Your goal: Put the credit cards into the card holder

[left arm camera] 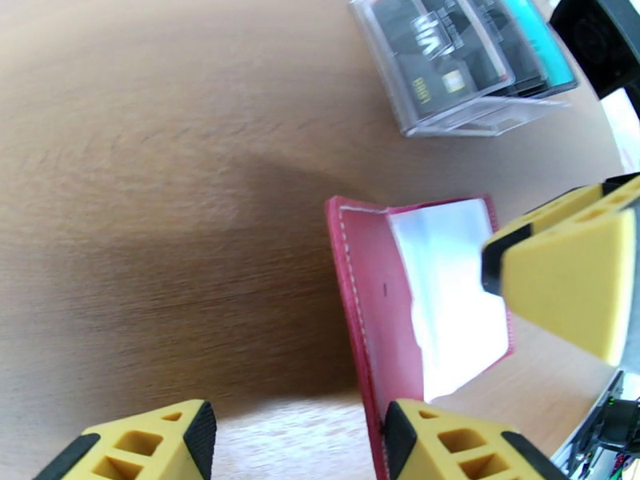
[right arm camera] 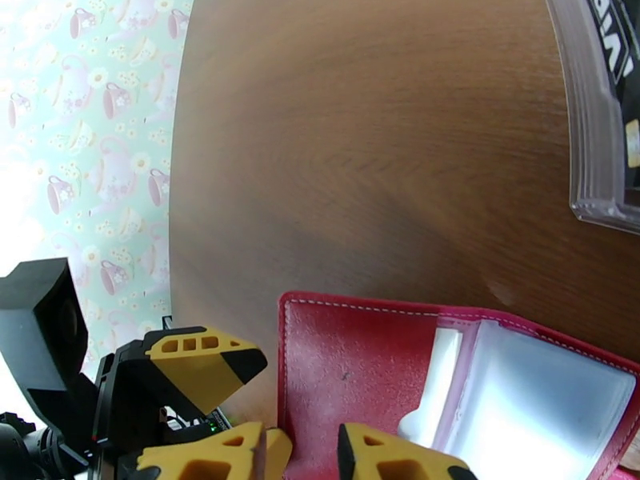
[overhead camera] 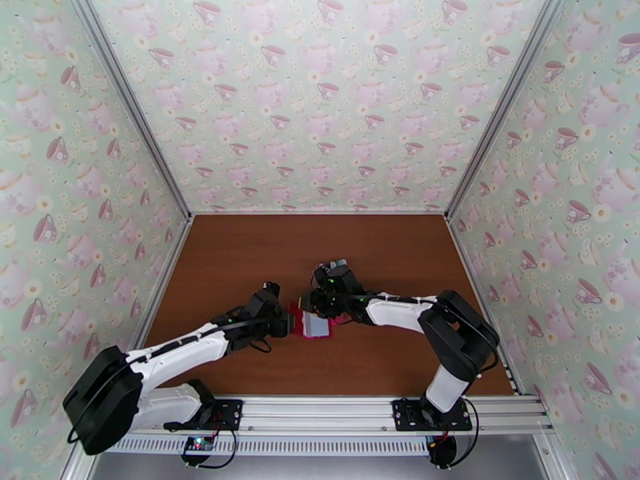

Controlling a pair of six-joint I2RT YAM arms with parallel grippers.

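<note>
Noting left gripper (left arm camera: 292, 426) low over the counter (left arm camera: 160, 194), jaws apart, holding nothing. Placing card holder (left arm camera: 384, 306) open, just ahead-right of those jaws, long axis running away from them, red edge beside the right-hand jaw. Marking right gripper (right arm camera: 308, 454) as farther, jaws narrow over the holder's far part; cannot tell if clamped. Spotting credit cards (left arm camera: 448, 58) upright in clear stand (left arm camera: 480, 118), beyond the holder, ahead of both.

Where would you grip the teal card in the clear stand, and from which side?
Probably the upper part of the teal card, from above: it stands on edge in the rear slot of the clear stand, black cards close in front, foot walled in.
</note>
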